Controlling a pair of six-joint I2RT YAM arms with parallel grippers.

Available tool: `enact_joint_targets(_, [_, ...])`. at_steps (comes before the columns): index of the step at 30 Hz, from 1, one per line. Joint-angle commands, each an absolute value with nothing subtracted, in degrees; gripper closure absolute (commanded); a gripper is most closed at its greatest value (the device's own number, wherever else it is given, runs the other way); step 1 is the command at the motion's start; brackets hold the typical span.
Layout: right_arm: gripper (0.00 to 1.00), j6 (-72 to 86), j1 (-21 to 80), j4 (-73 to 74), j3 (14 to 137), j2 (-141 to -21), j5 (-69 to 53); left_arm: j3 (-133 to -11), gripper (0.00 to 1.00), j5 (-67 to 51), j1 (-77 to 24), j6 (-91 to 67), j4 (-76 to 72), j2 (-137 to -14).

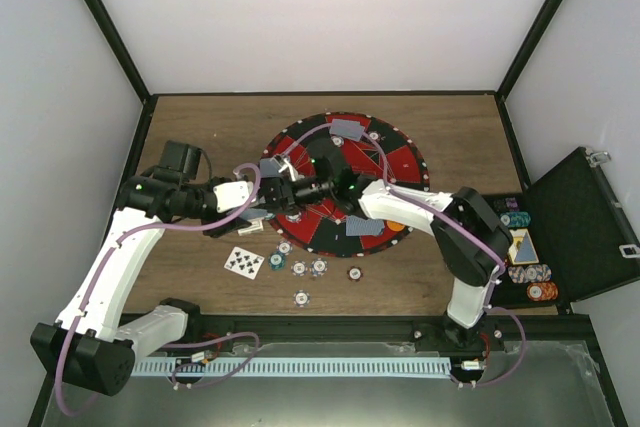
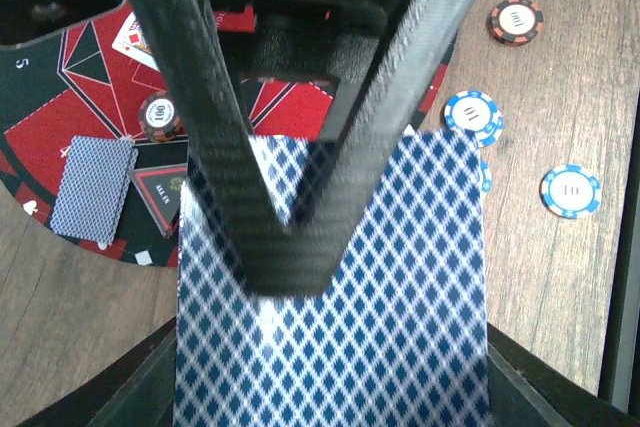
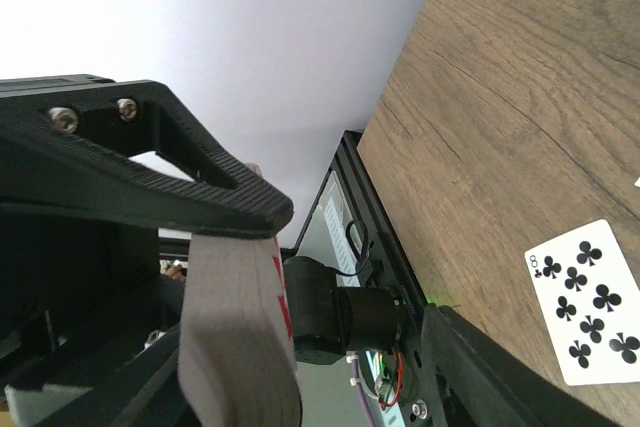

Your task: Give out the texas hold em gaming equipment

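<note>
Noted left end effector point(image 2: 286, 259) holding a blue-diamond-backed card point(image 2: 390, 337), a V-shaped finger over its back. Logged a second face-down card point(image 2: 93, 190) on the red-and-black mat point(image 2: 50, 87), with a dark chip marked 100 point(image 2: 160, 115) near it. Found on the wooden counter point(image 2: 560, 297), right side, three blue chips point(image 2: 473, 117) point(image 2: 571, 191) and a red-and-black chip point(image 2: 515, 20), all apart.

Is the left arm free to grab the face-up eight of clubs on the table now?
Probably not yet: the left gripper is holding blue-backed cards, so it must let those go first. The eight of clubs itself lies uncovered, close by.
</note>
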State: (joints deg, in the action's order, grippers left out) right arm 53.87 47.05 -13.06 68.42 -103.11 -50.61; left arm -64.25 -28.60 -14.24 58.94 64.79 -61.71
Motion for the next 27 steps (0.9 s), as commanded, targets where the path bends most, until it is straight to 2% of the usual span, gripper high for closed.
enact_joint_targets(1, [0.47,52.5,44.3,-9.1,66.5,-101.4,-48.9,-65.3,0.96,-30.6,-14.2,59.4,64.2,-61.1])
enact_joint_targets(9, [0.57,51.3,43.3,-6.4,66.1,-99.6,-48.3,-65.3,0.96,-30.4,-14.2,59.3,64.2,-61.0])
enact_joint_targets(16, [0.81,51.8,43.2,-5.7,66.3,-96.6,-48.3,-65.2,0.96,-30.3,-14.2,59.3,64.2,-61.0])
enact_joint_targets(25, [0.99,50.6,42.0,-1.7,66.2,-93.0,-47.2,-65.2,0.96,-30.2,-14.2,59.5,64.1,-61.3])
enact_joint_targets(27, [0.99,50.0,41.3,-0.8,66.0,-92.2,-47.3,-65.2,0.96,-29.9,-14.2,59.6,64.0,-61.3])
